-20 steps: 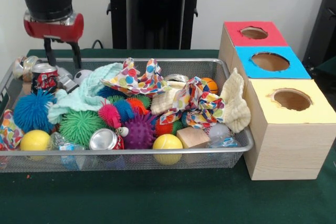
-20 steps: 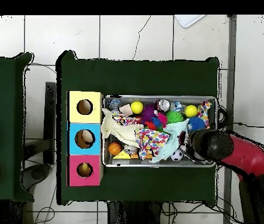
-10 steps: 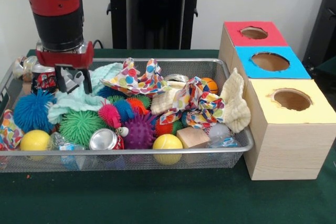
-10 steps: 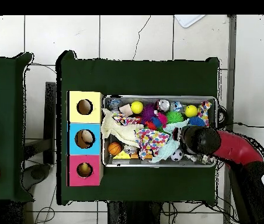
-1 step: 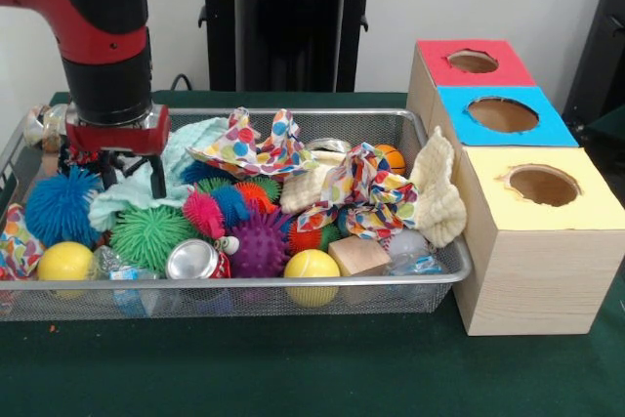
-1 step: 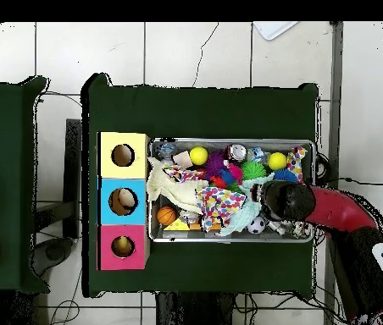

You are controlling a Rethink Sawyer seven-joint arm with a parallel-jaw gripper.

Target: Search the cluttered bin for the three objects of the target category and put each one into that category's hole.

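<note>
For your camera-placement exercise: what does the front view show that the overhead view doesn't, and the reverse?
Front only: the gripper, open, fingers down on the mint cloth; the wooden block. Overhead only: things lying inside the blue hole and red hole; a soccer ball beside the arm. Both: the bin, the three boxes, the yellow balls.

Dark green table cloth under everything; white tiled floor around; black stand at far side.
</note>
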